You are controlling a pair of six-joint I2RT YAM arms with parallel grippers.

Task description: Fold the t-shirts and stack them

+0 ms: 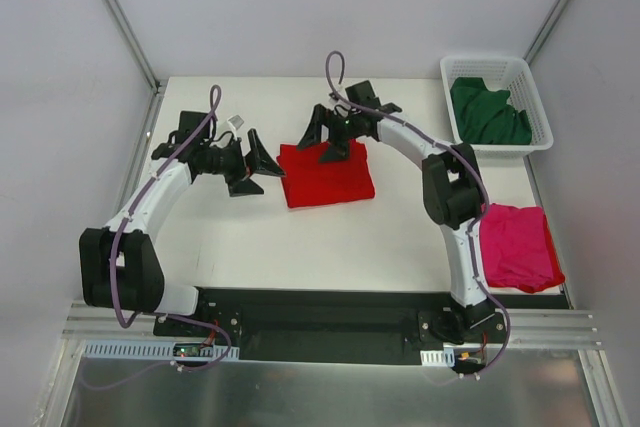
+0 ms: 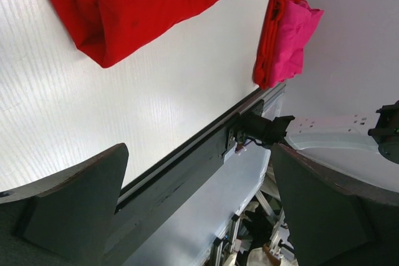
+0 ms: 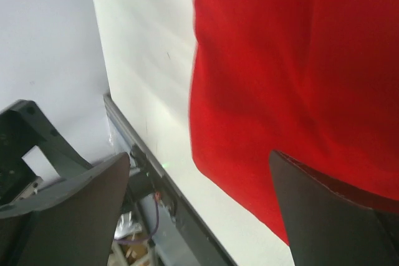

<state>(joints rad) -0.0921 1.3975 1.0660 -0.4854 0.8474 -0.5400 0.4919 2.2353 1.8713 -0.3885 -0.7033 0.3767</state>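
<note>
The left arm (image 1: 150, 197) and the right arm (image 1: 470, 247) are each built from smooth white tubular links that are joined by bulky matt-black joint housings, and both are mounted on one long black base plate (image 1: 330, 312). A thin purple cable (image 1: 118, 277) is run along the outside of each arm, is left to loop free near the wrist, and is led down to the foot of the arm. The left gripper (image 1: 256, 172) and the right gripper (image 1: 326, 141) are finished in black, and their fingers (image 2: 68, 200) are shaped as broad, dark grey wedges with flat inner faces and thin, lightly scuffed edges.
</note>
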